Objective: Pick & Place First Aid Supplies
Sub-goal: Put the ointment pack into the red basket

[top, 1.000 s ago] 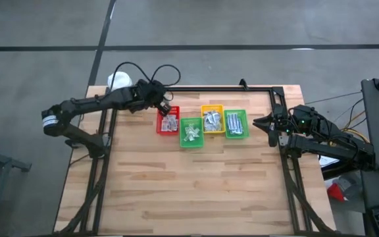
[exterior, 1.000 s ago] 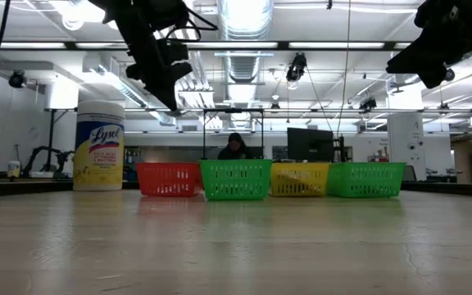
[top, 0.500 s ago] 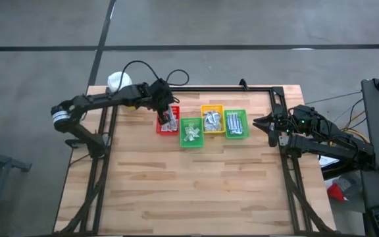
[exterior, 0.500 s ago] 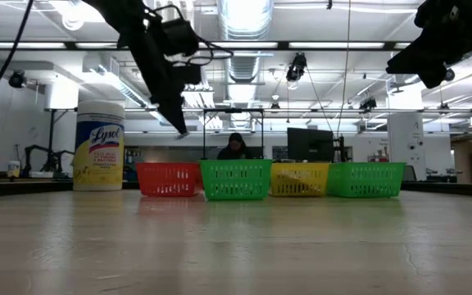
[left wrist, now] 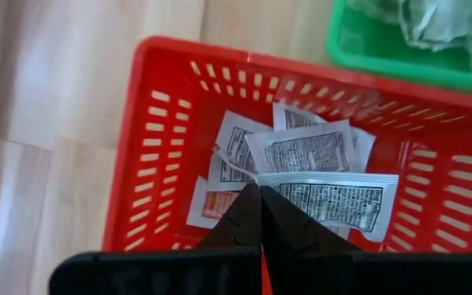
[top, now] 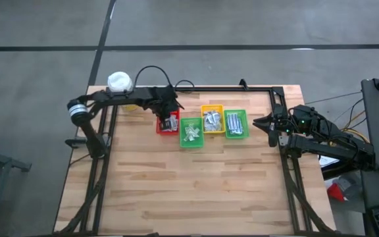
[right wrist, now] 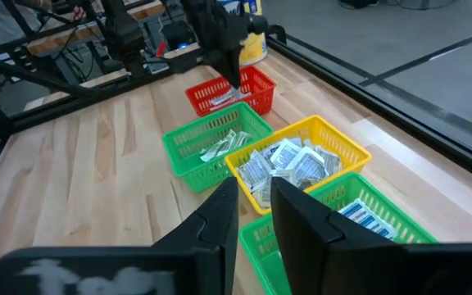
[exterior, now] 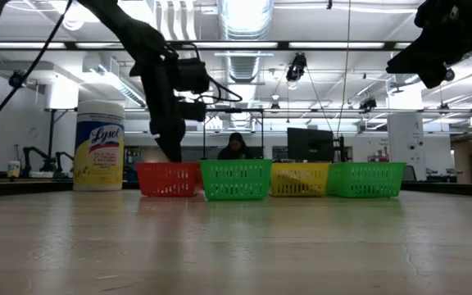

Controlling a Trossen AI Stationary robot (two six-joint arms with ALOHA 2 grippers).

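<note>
Left end effector (left wrist: 260, 197) down in red bin (left wrist: 170, 123) near bench's far edge, fingers pressed together, tips holding white packet over others lying in bin. Right end effector (right wrist: 252, 192) idle above bench's right edge, fingers slightly apart, holding nothing.
</note>
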